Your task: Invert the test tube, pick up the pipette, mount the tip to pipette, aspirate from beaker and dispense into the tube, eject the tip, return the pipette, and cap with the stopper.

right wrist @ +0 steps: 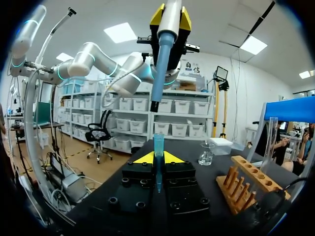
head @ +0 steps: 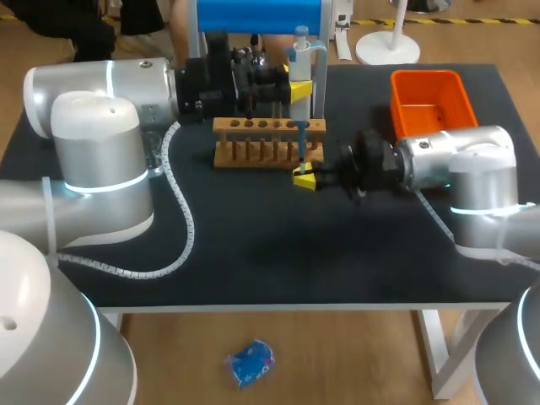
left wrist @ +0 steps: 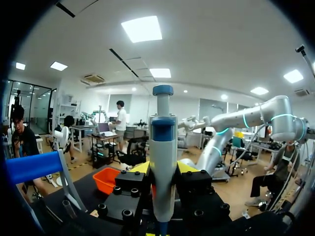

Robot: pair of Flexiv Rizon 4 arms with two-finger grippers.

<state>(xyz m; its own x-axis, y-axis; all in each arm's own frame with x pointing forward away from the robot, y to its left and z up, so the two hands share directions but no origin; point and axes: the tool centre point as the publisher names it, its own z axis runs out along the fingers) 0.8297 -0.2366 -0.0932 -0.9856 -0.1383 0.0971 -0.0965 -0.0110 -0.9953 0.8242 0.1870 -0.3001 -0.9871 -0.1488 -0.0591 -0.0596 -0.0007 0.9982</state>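
Left gripper (head: pixel 300 88) holds pipette (left wrist: pixel 163 162) — tip (right wrist: pixel 158 147) seemingly apart below.

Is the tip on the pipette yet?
Not mounted. In the right wrist view the pipette hangs above the tip, a gap between them; the right end effector holds the tip.

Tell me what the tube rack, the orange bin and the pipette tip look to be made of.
Tube rack: wood, probably unvarnished; pale brown and matte, with dowel-like posts.
Orange bin: likely moulded plastic; uniform bright colour, rounded rim, slight sheen.
Pipette tip: translucent blue plastic, it seems; light passes through it.
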